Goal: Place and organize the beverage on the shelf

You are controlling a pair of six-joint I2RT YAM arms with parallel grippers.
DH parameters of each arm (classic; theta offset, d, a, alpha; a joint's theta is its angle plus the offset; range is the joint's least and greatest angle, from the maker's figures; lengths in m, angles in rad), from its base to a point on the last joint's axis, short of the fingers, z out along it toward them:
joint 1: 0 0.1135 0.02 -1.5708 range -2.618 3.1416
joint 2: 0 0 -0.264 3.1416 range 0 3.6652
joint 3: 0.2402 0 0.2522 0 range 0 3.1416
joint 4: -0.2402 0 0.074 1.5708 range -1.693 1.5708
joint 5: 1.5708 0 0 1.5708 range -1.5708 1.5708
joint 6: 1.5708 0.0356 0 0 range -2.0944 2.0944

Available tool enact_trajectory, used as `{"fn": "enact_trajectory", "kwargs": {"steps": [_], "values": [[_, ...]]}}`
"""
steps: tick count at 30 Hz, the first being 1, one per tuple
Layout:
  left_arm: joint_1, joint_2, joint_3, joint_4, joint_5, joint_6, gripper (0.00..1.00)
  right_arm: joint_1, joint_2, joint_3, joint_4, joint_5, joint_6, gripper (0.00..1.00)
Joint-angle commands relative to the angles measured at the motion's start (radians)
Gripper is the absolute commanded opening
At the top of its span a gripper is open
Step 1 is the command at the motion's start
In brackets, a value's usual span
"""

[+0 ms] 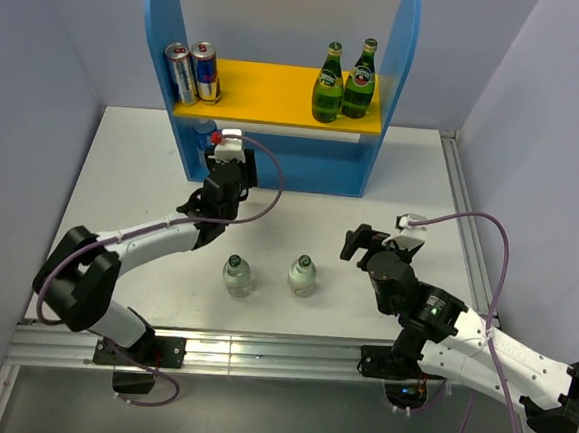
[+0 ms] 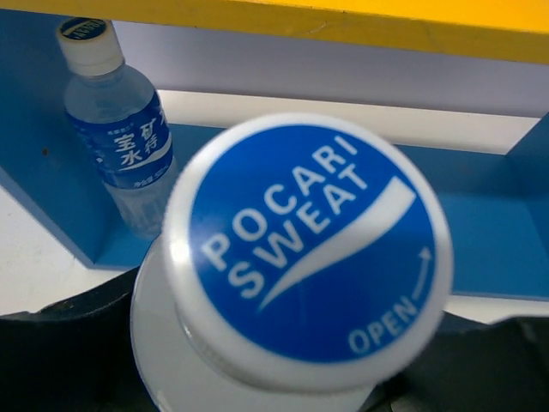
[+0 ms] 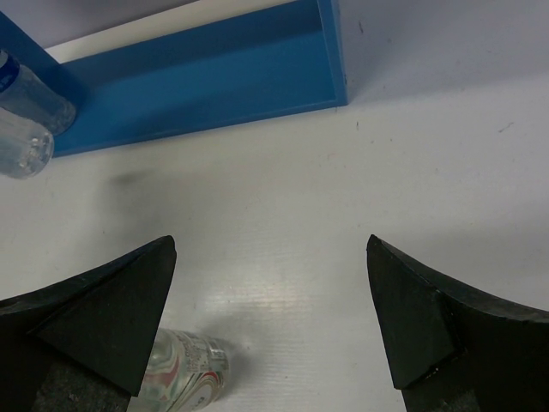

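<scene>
At the upper left of the top view, two cans [image 1: 193,71] stand on the yellow board [image 1: 269,90] of the shelf [image 1: 162,26]. Just below them, your left claw [image 1: 223,149] is clenched around a blue-capped bottle [image 2: 309,249], held upright in front of the left end of the lower tier. You cannot tell whether it touches anything beneath. At the upper left of the left wrist view, a blue-labelled bottle [image 2: 120,137] stands on the blue base [image 2: 480,249] under the board. In the lower middle of the top view, two green-capped bottles [image 1: 237,275] stand near each other on the desk [image 1: 142,175]. On the right of the board, two green bottles [image 1: 343,80] stand close together. At the lower right, your right claw [image 3: 271,257] hangs released, its fingers wide apart over the desk. One green-capped bottle shows at the lower left of its wrist view.
</scene>
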Motion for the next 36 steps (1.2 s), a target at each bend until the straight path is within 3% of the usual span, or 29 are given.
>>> {"fn": "enact_trajectory", "kwargs": {"steps": [1, 13, 22, 29, 36], "values": [[0.035, 0.026, 0.078, 0.337, 0.072, 0.041, 0.0, 0.004, 0.011, -0.003, 0.045, 0.005, -0.004, 0.99], [0.123, 0.325, 0.188, 0.473, 0.117, 0.046, 0.0, 0.004, 0.09, -0.064, 0.114, 0.018, 0.013, 0.98], [0.19, 0.491, 0.32, 0.46, 0.14, 0.037, 0.0, 0.004, 0.102, -0.082, 0.149, 0.01, 0.005, 0.98], [0.219, 0.554, 0.399, 0.426, 0.102, 0.027, 0.0, 0.003, 0.122, -0.082, 0.157, 0.005, 0.004, 0.98], [0.233, 0.549, 0.365, 0.483, 0.002, 0.021, 0.0, 0.003, 0.11, -0.087, 0.155, 0.004, 0.004, 0.98]]}}
